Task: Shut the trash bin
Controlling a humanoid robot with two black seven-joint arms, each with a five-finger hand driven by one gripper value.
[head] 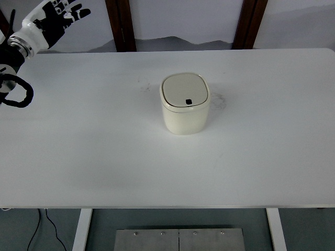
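Head view, past-tense notes, nothing fancy. Spotted the trash bin [185, 110] a bit above the middle of the frame, slightly right of center, standing upright on the white table [94, 151]. Cream coloured, squarish with rounded corners, so no real long axis to speak of seen from above; taller than wide maybe, hard to call from this angle. Lid [185, 91] lay flat and flush on the rim, no gap showing anywhere. Small dark button or latch [189, 101] sat on the lid's near edge, facing the bottom of the frame, so the bin's front pointed toward the robot.

Left hand [55, 14] was way up in the upper left corner, past the table's far edge, well apart from the bin. Fingers [77, 11] spread wide, palm empty, holding nothing. Black cable loop [15, 97] hung off the arm at the left edge. Right arm nowhere in the picture.

Judging by all that, the closing step looked done and the arm was still moving clear. Next move probably called for nothing more than a check that the lid was latched; if not, a light press on top with flat fingers. Faint smudges [220, 99] marked the table just right of the bin.
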